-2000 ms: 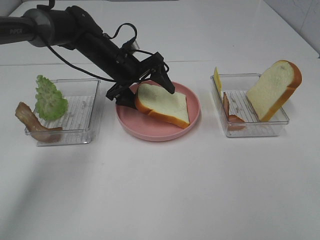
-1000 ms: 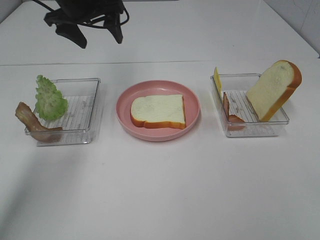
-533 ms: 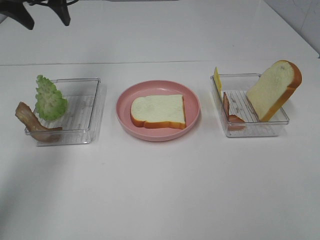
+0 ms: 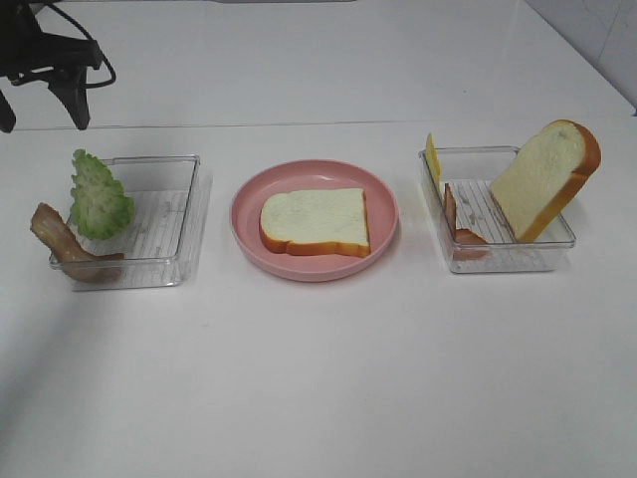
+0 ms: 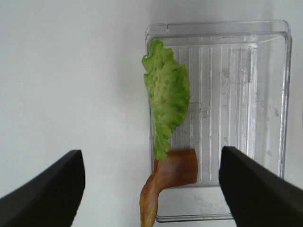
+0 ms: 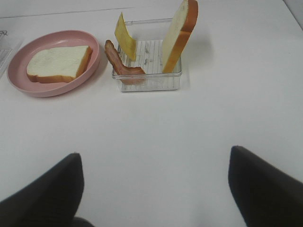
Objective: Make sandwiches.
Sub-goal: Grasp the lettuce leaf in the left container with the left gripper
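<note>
One white bread slice [image 4: 317, 221] with an orange-brown crust lies flat on the pink plate [image 4: 383, 199]. The left clear tray [image 4: 169, 224] holds ruffled green lettuce [image 4: 100, 197], and a bacon strip [image 4: 60, 244] hangs over its edge. My left gripper [image 4: 40, 105] hovers open behind that tray, holding nothing; in the left wrist view the lettuce [image 5: 166, 97] and bacon [image 5: 168, 177] lie between its fingers, far below. The right tray [image 4: 498, 254] holds a cheese square [image 4: 432, 157], bacon [image 4: 458, 224] and a leaning bread slice [image 4: 545, 179]. My right gripper [image 6: 155, 153] is open over bare table.
White table all around. In the right wrist view the plate [image 6: 19, 85] lies beside the right tray [image 6: 151, 80], with the standing bread slice [image 6: 180, 33], the cheese [image 6: 125, 42] and the bacon [image 6: 120, 64] in the tray.
The left gripper let go of the bread on the plate, lifted away to the back left, and now hovers behind the left tray. The bread, tilted before, now lies flat; the other food has not moved.
</note>
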Controlling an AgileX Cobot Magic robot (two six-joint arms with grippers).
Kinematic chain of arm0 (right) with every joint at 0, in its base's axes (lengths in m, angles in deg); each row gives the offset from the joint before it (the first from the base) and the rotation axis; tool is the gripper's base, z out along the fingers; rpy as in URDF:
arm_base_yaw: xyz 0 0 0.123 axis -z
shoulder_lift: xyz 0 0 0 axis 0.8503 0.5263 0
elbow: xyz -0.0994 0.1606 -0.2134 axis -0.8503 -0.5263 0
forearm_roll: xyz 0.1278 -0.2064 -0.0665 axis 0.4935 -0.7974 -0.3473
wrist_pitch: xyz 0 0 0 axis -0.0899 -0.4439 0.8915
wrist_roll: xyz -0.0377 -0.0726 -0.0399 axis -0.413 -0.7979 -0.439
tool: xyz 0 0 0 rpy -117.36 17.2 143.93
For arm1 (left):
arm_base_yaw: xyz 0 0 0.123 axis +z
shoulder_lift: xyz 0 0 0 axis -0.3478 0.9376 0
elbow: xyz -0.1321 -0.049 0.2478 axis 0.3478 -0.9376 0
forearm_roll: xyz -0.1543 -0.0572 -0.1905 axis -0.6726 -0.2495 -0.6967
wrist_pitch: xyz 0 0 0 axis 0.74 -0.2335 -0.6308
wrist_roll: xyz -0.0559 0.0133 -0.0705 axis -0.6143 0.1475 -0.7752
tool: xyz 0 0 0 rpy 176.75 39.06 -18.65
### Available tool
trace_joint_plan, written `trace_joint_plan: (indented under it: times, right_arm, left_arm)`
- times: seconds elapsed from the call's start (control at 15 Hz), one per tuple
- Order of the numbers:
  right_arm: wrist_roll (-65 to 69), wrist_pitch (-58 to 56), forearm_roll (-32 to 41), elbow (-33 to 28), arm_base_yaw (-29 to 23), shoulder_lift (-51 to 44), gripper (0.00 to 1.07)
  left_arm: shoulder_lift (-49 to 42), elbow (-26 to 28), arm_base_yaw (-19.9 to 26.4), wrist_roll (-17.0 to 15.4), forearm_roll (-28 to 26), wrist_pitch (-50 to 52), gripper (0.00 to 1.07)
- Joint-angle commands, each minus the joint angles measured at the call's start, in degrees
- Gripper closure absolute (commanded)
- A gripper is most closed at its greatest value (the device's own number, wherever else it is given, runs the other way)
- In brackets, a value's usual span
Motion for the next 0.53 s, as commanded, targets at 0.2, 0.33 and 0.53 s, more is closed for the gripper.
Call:
trace_joint_plan:
  times: [0.2, 0.33, 0.53]
  right_arm:
    - [-0.4, 0.3, 0.3, -0.1, 0.2, -0.3, 0.29]
    - [-0.4, 0.3, 0.3, -0.1, 0.2, -0.3, 0.29]
    - [-0.4, 0.3, 0.3, -0.1, 0.2, -0.3, 0.29]
  left_arm:
    - [6.5, -0.5, -0.3, -0.1, -2.9, -0.3, 0.32]
    - [8.3, -0.4, -0.3, -0.1, -2.9, 0.5, 0.34]
    - [9.2, -0.4, -0.3, -0.1, -2.8, 1.4, 0.48]
